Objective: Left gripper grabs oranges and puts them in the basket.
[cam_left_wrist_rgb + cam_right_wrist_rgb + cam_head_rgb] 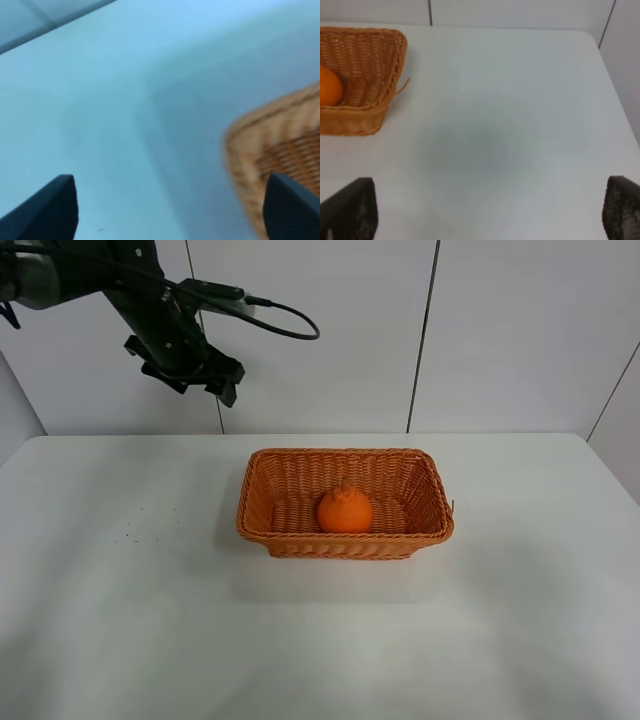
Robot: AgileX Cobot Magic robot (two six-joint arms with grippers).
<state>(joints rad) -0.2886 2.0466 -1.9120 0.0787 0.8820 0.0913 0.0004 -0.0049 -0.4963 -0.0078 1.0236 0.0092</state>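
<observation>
Off the basket's (345, 543) right end, the right pincer (485, 215) is spread wide and empty. The orange (345, 510) sits inside the basket on the white counter (120, 620). Beyond the basket's far left corner, raised above it, the left pincer (205, 380) looks released, though its wrist view is blurred.

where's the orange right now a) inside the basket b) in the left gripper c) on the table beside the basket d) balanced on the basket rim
a: the orange rests on the floor of the basket, and the left gripper hangs open and empty, well clear of it.
</observation>
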